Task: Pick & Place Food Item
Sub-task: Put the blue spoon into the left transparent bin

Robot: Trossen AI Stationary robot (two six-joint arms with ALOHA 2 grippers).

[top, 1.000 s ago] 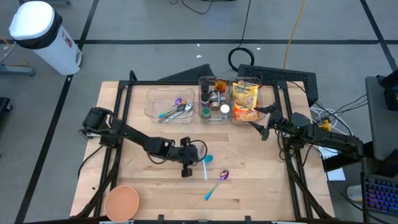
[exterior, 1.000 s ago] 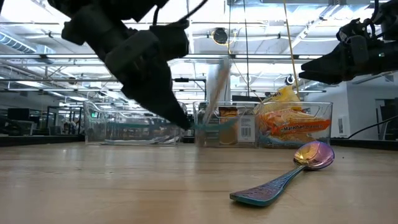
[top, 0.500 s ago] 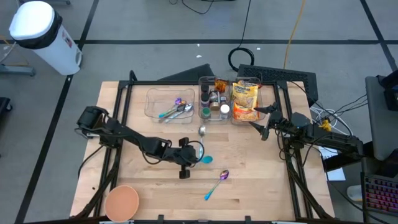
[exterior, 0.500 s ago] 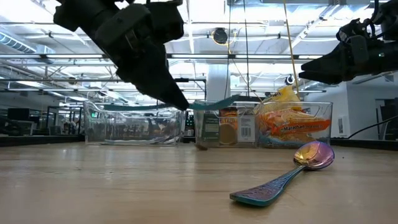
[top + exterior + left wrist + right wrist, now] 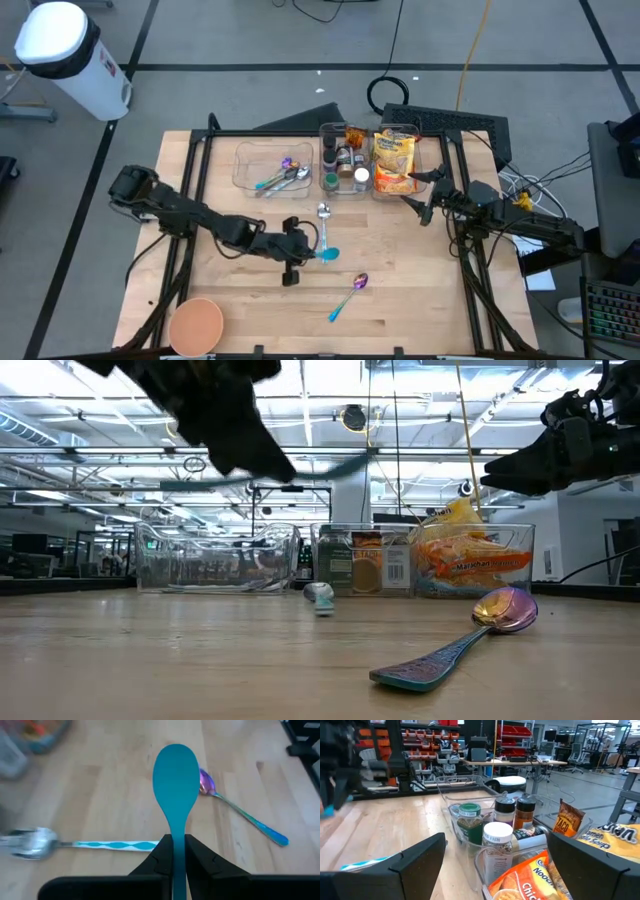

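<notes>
My left gripper point(image 5: 303, 250) hovers over the middle of the table, shut on a teal spoon point(image 5: 175, 770), whose bowl point(image 5: 327, 254) sticks out toward the table's right. Below it a silver spoon with a blue-and-white handle point(image 5: 323, 226) lies flat on the wood. An iridescent purple spoon point(image 5: 350, 294) lies nearer the front. The snack bags point(image 5: 394, 162) and spice jars point(image 5: 344, 160) sit in clear bins at the far edge. My right gripper point(image 5: 424, 196) waits open, raised beside the snack bin. My left gripper pinches the teal spoon's handle point(image 5: 178, 849) between its two fingers. The fingers slant down from the table's left and lie along the spoon, which juts straight out ahead of them. The spoon is lifted clear of the table, bowl end forward.
An orange bowl point(image 5: 195, 325) stands at the near left corner. A clear bin holding several spoons point(image 5: 273, 168) sits at the far left of the bin row. A black frame point(image 5: 300, 134) runs around the tabletop. Bare wood shows between the bowl and the spoons.
My left gripper has risen with the teal spoon and drawn back a little toward the table's left; the spoon now hangs well clear of the wood. The silver spoon has ended up farther toward the far edge and lies flat there.
</notes>
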